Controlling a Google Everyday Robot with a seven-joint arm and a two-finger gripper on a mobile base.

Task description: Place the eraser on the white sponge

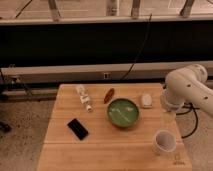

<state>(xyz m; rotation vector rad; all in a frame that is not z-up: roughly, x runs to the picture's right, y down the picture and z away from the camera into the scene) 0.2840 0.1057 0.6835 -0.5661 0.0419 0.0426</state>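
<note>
Although only one camera view is given, it takes in the whole wooden surface [60, 155] from above, with the green bowl [123, 112] standing a little right of its middle. Every place below is given from that bowl.

The eraser [77, 128], a flat black block, lies to the bowl's left and slightly nearer the camera. It is well apart from the bowl, flat on the wood and at a slant to the surface's edges. The white sponge [146, 100], a small pale rounded pad, lies just past the bowl's right rim on the far side, near the bowl but not touching it. Eraser and sponge thus lie on opposite sides of the bowl.

A white cup [163, 141] stands upright to the bowl's right and nearer the camera. A small reddish-brown oblong thing [109, 95] lies slanted just behind the bowl's left rim. Further left of the bowl, also behind it, lies a lumpy elongated white object [84, 97].

The robot's white arm [187, 85] comes in from the bowl's right, its rounded joint over the surface's right edge. The hand [169, 104] seems to be the greyish part under that joint, right of the bowl and just beside the sponge. The bowl lies between it and the eraser. Whether the hand is wide or narrow I cannot tell.
</note>
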